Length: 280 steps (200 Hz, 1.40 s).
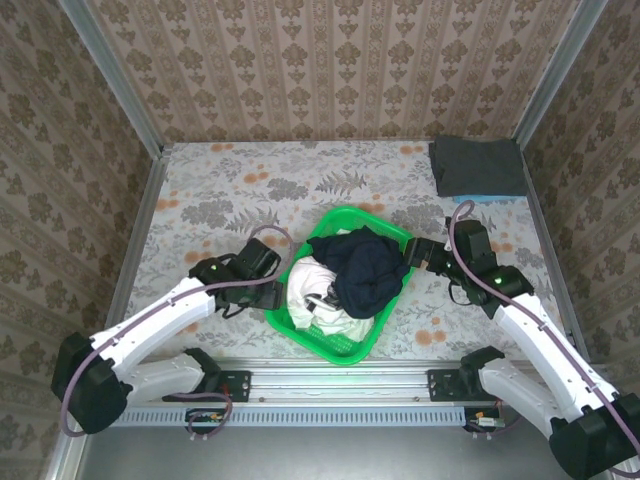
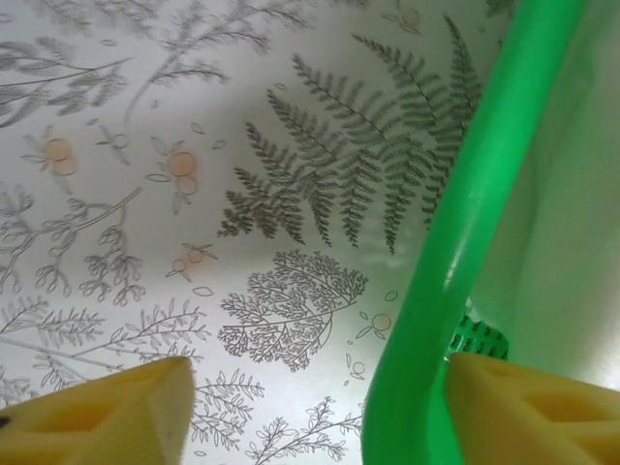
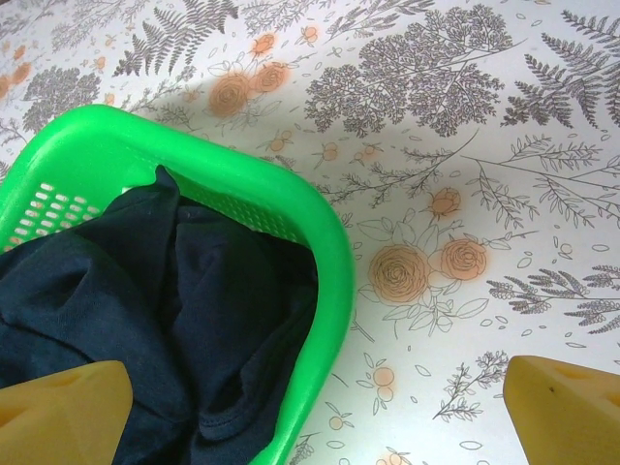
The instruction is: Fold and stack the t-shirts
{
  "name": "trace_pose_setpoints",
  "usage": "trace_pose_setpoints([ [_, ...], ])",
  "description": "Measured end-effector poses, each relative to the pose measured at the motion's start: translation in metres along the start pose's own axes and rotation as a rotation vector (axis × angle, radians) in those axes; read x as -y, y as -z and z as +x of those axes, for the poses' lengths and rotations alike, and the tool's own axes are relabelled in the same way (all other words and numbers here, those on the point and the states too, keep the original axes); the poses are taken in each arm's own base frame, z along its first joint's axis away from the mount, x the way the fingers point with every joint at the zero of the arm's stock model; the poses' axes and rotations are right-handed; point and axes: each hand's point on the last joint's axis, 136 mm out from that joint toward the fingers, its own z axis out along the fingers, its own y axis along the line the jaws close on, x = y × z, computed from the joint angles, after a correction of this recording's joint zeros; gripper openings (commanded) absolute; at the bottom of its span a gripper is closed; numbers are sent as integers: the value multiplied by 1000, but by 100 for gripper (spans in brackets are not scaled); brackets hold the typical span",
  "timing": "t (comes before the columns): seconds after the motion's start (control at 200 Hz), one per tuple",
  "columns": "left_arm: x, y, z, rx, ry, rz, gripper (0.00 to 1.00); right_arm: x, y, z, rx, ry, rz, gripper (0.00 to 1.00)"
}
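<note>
Green plastic basket (image 1: 335,347) at the near middle of the worktop (image 1: 200,180) holds the unfolded t-shirts together, a navy t-shirt (image 1: 365,270) heaped over white ones (image 1: 303,290). The left claw is closing astride its rim on the left side, likely to move the basket; the right claw (image 3: 320,417) gapes wide beside it, by the navy cloth. Far right, a folded grey t-shirt (image 1: 476,163) tops a light blue one (image 1: 485,197).

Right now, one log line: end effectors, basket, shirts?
left end effector: closing, at basket rim | right end effector: open, at basket corner | navy t-shirt: in basket | folded t-shirts: far-right corner
</note>
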Motion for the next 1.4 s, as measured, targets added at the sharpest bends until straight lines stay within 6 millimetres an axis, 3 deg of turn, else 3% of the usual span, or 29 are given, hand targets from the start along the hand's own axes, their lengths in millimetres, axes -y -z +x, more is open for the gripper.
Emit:
trace_pose_setpoints([
  [0.06, 2, -1, -4, 0, -1, 25, 47, -1, 0, -1, 4, 0, -2, 100],
  [0.27, 17, -23, -13, -54, -21, 77, 46, 0, -6, 0, 4, 1, -3, 100],
  [0.4, 16, -31, -11, -85, -25, 76, 26, 0, -12, 2, -8, 1, 4, 100],
  [0.585, 5, -25, -17, -73, -23, 75, 12, 0, -18, 3, -9, 1, 3, 100],
  [0.705, -33, -14, -31, -9, 63, -10, 3, 1, -19, 3, -7, 3, 4, 100],
  [0.96, -143, 16, -61, 184, 371, -181, 4, 3, -30, 2, -9, -9, 1, 100],
  [1.175, -213, -5, -84, 145, 472, -251, 3, 1, -53, 5, -92, -1, 6, 100],
  [1.225, -222, -11, -94, 138, 464, -241, 6, -2, -55, 2, -99, 2, 2, 100],
  [1.285, -233, -18, -110, 137, 444, -229, 17, -6, -58, -4, -101, 6, -6, 100],
  [1.365, -245, -24, -128, 133, 425, -220, 52, -11, -61, -14, -95, 14, -10, 100],
  [1.4, -250, -25, -135, 130, 418, -221, 63, -12, -62, -18, -92, 16, -10, 100],
])
